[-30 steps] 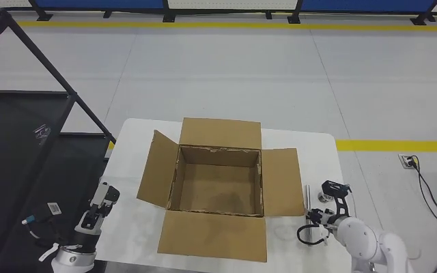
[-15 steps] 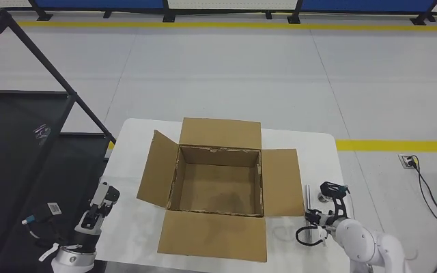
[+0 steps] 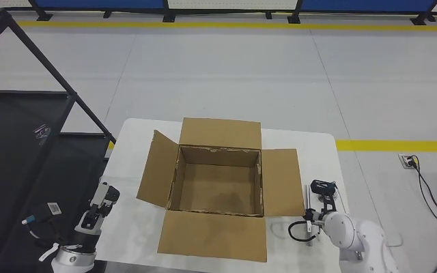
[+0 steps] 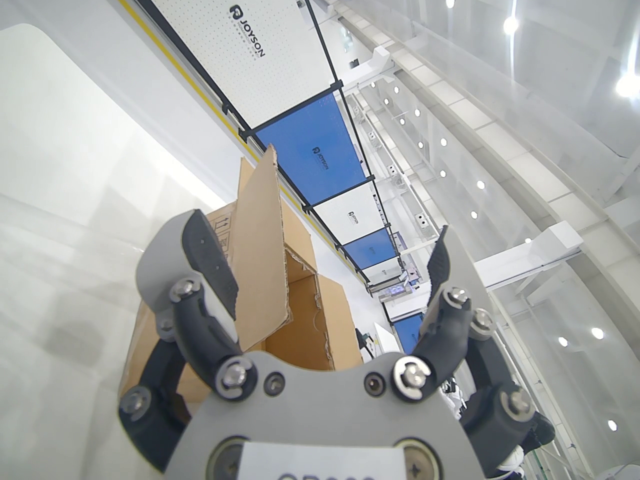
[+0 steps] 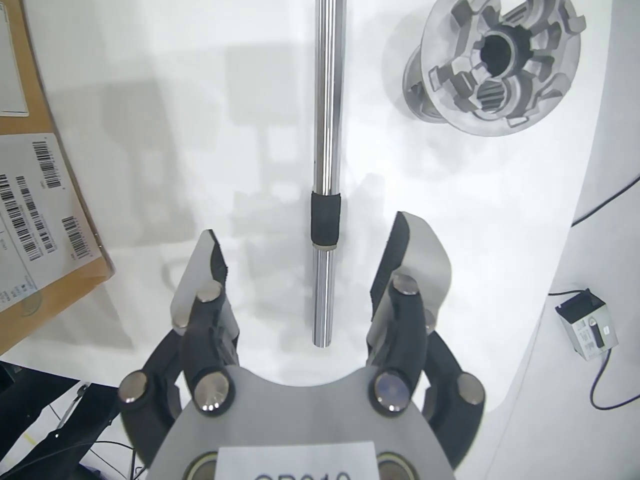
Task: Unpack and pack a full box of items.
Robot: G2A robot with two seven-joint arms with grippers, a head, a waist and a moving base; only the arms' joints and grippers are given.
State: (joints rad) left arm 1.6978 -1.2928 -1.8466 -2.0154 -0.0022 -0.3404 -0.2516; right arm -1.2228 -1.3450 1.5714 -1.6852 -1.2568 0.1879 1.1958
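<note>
Box flap (image 5: 55, 302) — barcode labels (image 5: 40, 212), steel rod (image 5: 326, 152)

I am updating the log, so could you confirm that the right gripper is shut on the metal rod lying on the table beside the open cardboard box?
Not quite: the right gripper is open, with the metal rod lying free between its spread fingers, as the right wrist view shows. The rod does lie on the table beside the open cardboard box.

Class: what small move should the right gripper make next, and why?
Probably lower the right gripper and close on the metal rod: its jaws stand open astride the rod, which lies on the table, and the box is open and empty.
</note>
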